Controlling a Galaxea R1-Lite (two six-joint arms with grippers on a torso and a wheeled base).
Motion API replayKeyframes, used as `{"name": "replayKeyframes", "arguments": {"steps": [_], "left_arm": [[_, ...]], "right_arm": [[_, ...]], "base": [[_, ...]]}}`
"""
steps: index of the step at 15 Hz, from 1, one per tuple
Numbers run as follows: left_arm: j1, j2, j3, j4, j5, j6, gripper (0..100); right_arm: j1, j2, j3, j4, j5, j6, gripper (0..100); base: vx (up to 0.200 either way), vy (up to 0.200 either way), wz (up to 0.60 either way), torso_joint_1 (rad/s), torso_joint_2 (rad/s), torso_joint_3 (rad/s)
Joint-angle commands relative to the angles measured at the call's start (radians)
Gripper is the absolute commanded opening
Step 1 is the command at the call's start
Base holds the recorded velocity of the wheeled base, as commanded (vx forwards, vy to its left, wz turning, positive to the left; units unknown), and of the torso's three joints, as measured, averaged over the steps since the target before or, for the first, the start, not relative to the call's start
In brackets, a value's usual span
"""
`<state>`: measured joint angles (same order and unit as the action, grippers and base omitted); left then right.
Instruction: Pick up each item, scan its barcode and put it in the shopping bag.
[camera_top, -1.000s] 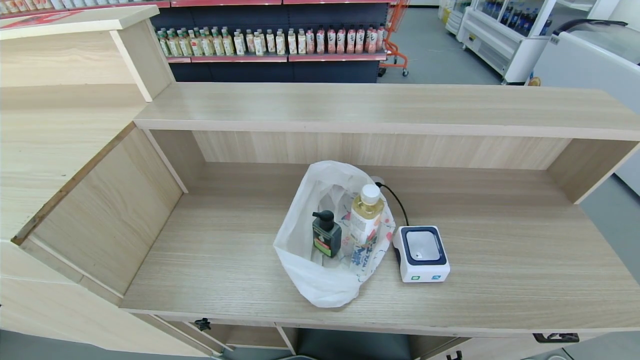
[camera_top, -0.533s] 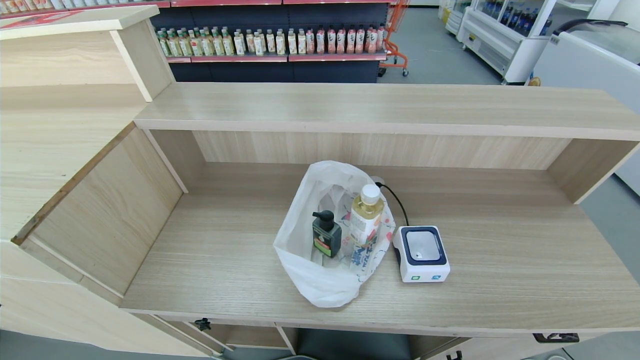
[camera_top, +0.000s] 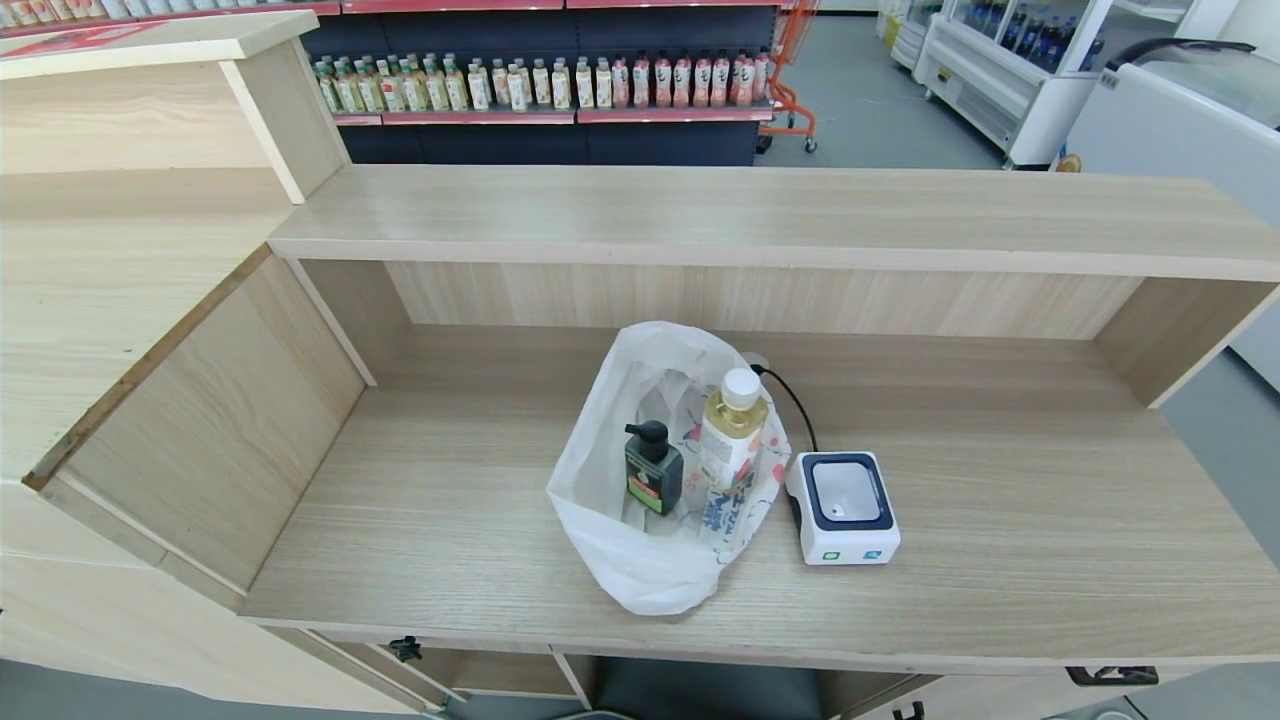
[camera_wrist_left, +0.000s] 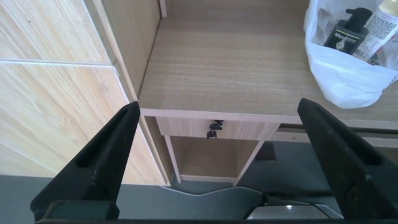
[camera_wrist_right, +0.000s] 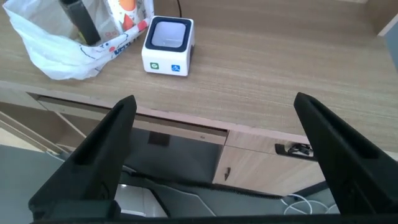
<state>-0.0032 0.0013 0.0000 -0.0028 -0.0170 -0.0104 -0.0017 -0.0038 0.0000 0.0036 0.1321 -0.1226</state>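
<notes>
Shop shelves (camera_top: 550, 85) stand behind our desk (camera_top: 1000, 520). Nothing has moved. At mid-frame the bag (camera_top: 640, 570) holds the pump bottle (camera_top: 653, 468) and the drink (camera_top: 733, 425), next to the scanner (camera_top: 843, 505). Our left end effector (camera_wrist_left: 217, 106) and right end effector (camera_wrist_right: 214, 99) are spread, holding nothing. We think we're done.

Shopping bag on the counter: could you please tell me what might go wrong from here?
The tall drink bottle stands against the shopping bag wall and might tip toward the scanner. The bag's slack front lies near the counter edge, where the open left hand could snag it if raised.
</notes>
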Motion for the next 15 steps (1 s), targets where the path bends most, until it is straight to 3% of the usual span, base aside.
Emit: {"name": "replayKeyframes", "arguments": {"steps": [1, 12, 15], "left_arm": [[0.000, 0.000, 0.000, 0.000, 0.000, 0.003, 100], [0.000, 0.000, 0.000, 0.000, 0.000, 0.009, 100], [0.000, 0.000, 0.000, 0.000, 0.000, 0.006, 100]], "right_arm": [[0.000, 0.004, 0.000, 0.001, 0.000, 0.000, 100], [0.000, 0.004, 0.000, 0.001, 0.000, 0.000, 100], [0.000, 0.004, 0.000, 0.001, 0.000, 0.003, 100]], "base": [[0.000, -0.200, 0.00, 0.002, 0.00, 0.002], [0.000, -0.200, 0.00, 0.005, 0.00, 0.001], [0.000, 0.000, 0.00, 0.000, 0.00, 0.000]]}}
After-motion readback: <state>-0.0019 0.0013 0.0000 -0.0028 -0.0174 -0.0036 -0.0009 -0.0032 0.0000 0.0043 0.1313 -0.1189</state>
